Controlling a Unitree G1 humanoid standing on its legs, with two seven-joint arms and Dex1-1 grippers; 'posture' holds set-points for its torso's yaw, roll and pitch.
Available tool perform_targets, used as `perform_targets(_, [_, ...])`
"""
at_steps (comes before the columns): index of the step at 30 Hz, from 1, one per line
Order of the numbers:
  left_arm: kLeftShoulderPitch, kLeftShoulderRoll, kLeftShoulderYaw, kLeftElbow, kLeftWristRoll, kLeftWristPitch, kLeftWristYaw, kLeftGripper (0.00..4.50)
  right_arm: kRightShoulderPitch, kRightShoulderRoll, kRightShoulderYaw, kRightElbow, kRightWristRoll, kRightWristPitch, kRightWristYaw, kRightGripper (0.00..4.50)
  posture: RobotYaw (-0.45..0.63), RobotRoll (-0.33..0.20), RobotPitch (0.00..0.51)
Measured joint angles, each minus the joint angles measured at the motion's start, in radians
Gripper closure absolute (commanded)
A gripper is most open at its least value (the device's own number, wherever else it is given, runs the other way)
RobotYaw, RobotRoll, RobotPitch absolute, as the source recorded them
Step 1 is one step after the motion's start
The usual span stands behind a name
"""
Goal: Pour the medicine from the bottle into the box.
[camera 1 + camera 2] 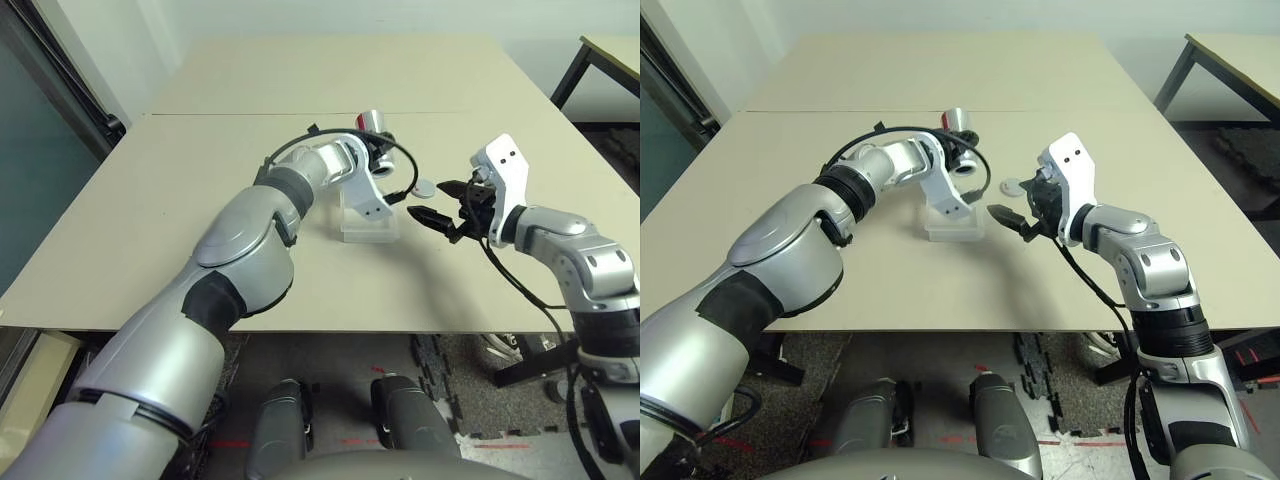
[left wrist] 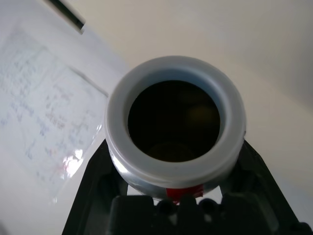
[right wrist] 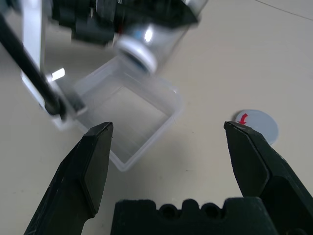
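bottle (image 3: 168, 41): showing glossy, smooth metal | box (image 3: 129, 112): looking like clear, smooth plastic | cap (image 3: 259, 126): appearing matt grey | worktop (image 3: 210, 78): showing smooth, matt | forearms (image 1: 245, 245): gleaming silver, smooth

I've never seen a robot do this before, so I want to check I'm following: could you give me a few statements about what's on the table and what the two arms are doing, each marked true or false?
1. The left gripper holds the bottle. True.
2. The cap is screwed onto the bottle. False: it lies on the table, and the bottle's mouth is uncovered.
3. The right gripper is clamped on the box. False: its fingers stand open with nothing between them, and the box rests on the table.
4. The box has no lid on it. True.
5. The bottle stands upright on the table. False: it is held tilted above the table.
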Motion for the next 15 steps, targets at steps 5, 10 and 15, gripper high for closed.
perform_targets(5, [0.001,0.0,-0.006,0.003,0.001,0.007,0.007,1.84,-0.005,0.002,0.001,0.0,0.0,0.0,-0.001,0.0,-0.24,0.0,0.062])
perform_targets(10, [0.007,-0.005,0.063,0.004,-0.059,0.016,-0.017,1.84,-0.034,0.004,0.009,0.012,0.0,0.0,0.008,0.0,-0.22,0.0,0.061])
perform_targets(15, [0.005,0.003,0.068,0.005,-0.061,0.04,-0.006,1.84,-0.055,0.006,0.03,0.033,-0.001,-0.002,0.017,0.0,-0.2,0.0,0.055])
